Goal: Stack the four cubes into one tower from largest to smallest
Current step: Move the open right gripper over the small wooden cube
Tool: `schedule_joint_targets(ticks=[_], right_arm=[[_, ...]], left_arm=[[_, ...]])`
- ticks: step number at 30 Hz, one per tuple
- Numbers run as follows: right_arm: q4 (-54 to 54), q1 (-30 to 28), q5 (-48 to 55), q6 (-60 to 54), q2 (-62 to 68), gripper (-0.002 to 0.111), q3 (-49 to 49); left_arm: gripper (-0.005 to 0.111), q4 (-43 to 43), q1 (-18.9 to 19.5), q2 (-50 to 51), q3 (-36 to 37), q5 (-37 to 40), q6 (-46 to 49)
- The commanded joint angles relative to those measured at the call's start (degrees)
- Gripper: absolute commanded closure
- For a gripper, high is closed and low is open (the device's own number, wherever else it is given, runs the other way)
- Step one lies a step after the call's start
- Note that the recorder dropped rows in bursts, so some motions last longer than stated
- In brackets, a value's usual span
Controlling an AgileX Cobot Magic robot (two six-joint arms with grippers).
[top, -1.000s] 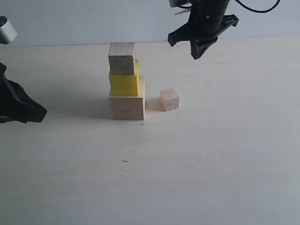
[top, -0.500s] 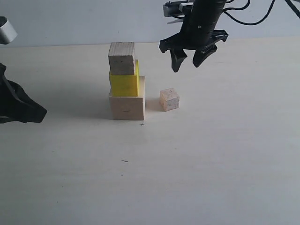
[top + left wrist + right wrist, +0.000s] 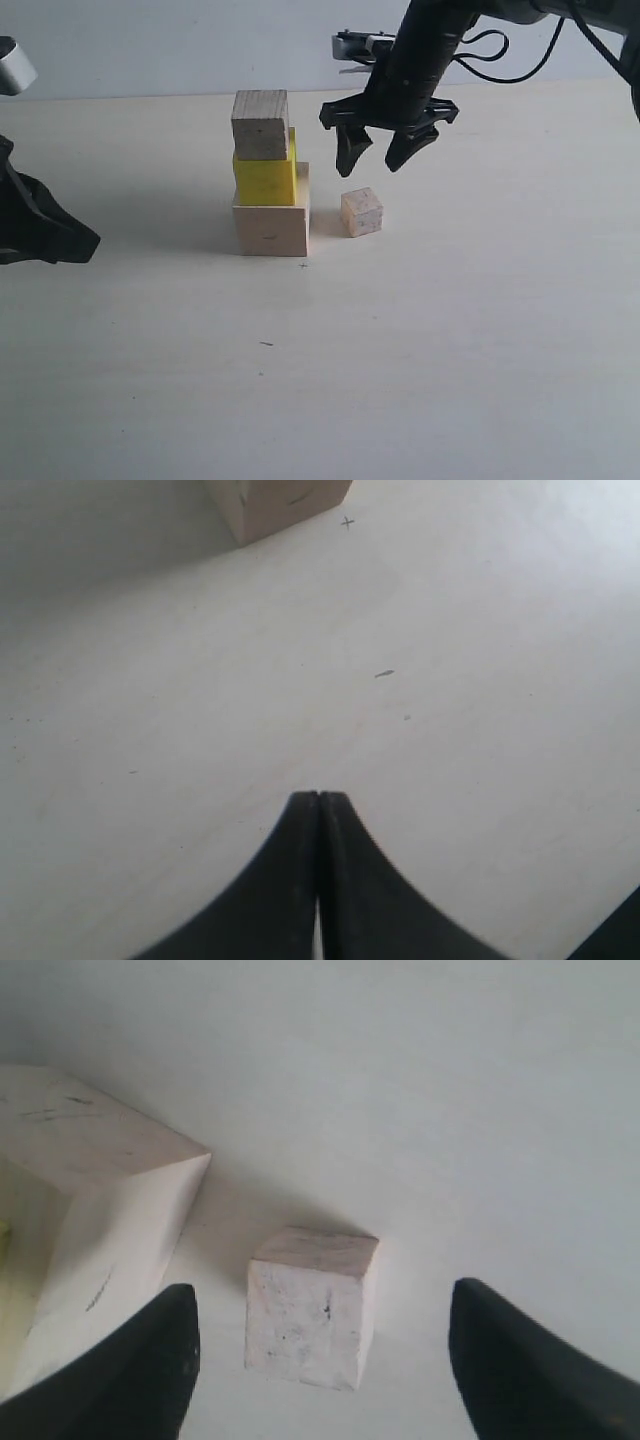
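You are looking at a pale, matte table (image 3: 470, 360) that runs back to a plain light wall (image 3: 150, 45). On its surface you can see a tiny pen cross (image 3: 304, 265) and, lower in the exterior view, a short dark dash (image 3: 266, 344).

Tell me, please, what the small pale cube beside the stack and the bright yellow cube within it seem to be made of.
Small pale cube: apparently bare wood, matte, faintly speckled. Bright yellow cube: even colour, no grain showing; painted wood or plastic, unclear.
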Motion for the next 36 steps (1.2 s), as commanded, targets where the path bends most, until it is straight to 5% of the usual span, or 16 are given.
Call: schedule_joint_targets(ticks=[1,36], right_arm=[[0.1,-0.3,-0.2,-1.5,-0.3,0.041,0.1],[3.8,-0.3,-0.2,-4.7,-0.3,0.041,3.5]], left_arm=[[0.107,-0.2,0.0,0.1,0.1,0.3,-0.3],[0.107,-0.2,0.0,0.1,0.1,0.0,-0.3]])
